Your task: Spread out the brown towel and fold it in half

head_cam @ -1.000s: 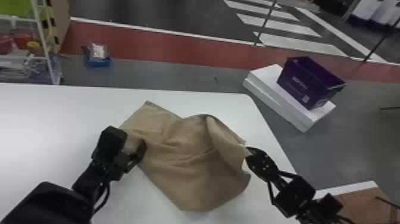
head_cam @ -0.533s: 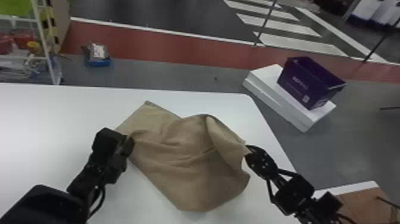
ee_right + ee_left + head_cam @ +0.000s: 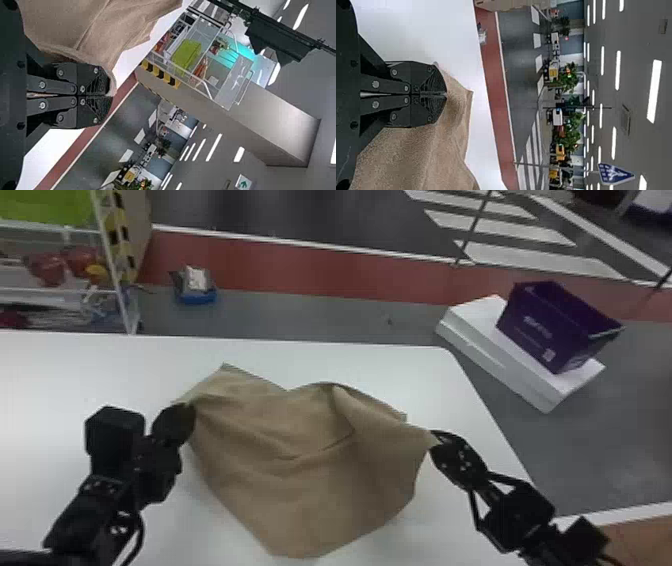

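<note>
Across the centre of the head view, reaching down towards its bottom edge, the brown towel (image 3: 300, 495) lies partly spread on the white table (image 3: 70, 375), rumpled between the two grippers. At centre left, the left gripper (image 3: 185, 408) has its fingers closed together on the towel's edge, probably to anchor that side while the cloth is drawn wide. Right of centre, the right gripper (image 3: 433, 439) is closed too, pinching a corner raised a little off the table, likely so that the folded-over flap can open out. Holding the two sides well apart seems meant to put tension across the creases before any fold. The towel's longest line runs from left to right, dipping slightly towards the right gripper; one free corner points to the upper left, and a blunter one points down to the bottom edge of the frame
</note>
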